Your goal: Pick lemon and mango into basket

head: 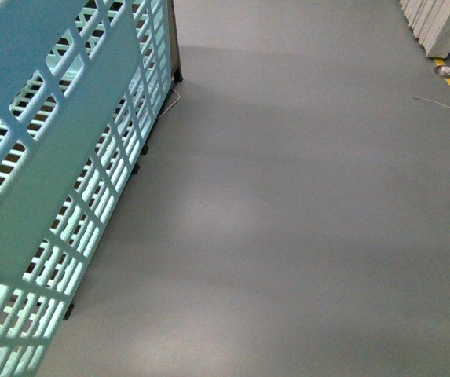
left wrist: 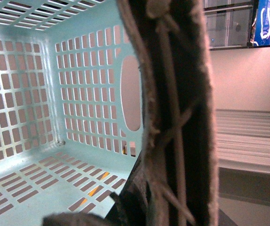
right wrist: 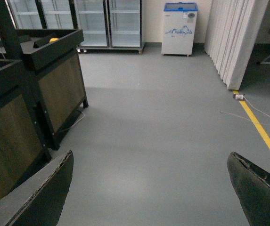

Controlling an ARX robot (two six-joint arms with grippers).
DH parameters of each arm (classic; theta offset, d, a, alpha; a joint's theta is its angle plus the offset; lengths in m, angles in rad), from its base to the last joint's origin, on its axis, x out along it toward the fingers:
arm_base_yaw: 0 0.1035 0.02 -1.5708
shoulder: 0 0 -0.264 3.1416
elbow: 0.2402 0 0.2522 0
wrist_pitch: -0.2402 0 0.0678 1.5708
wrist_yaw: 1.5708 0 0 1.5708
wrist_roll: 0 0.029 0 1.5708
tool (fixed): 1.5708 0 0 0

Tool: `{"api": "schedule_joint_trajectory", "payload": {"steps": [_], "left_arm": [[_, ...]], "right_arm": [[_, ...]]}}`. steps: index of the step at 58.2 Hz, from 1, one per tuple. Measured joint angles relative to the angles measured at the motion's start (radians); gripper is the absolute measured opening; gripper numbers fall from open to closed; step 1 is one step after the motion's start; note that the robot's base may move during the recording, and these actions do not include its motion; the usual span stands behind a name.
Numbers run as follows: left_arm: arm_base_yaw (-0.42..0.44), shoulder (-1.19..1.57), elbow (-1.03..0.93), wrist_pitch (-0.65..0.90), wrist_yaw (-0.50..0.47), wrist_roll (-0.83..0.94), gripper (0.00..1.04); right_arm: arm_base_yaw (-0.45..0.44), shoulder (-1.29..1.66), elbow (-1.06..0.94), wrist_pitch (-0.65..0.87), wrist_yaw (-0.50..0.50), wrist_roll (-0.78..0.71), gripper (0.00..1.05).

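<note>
Front view: one basket point(head: 75, 157).

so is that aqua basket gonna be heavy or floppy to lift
Probably light: the basket is mostly slots and no fruit shows on its base. Likely stiff, given the moulded grid. Carried by one side, it might swing.

Grey floor point(right wrist: 163, 132), smooth. Standing on it: dark wooden stand point(right wrist: 59, 80) on legs, white freezer point(right wrist: 179, 28) at far wall. Small white plug point(right wrist: 239, 96) with cable beside yellow line point(right wrist: 261, 133).
</note>
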Motion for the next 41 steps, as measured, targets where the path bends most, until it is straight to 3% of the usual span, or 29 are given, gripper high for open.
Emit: {"api": "schedule_joint_trajectory", "payload": {"steps": [41], "left_arm": [[0.0, 0.0, 0.001, 0.0, 0.0, -0.002, 0.05]], "right_arm": [[0.0, 0.0, 0.0, 0.0, 0.002, 0.0, 0.96]]}}
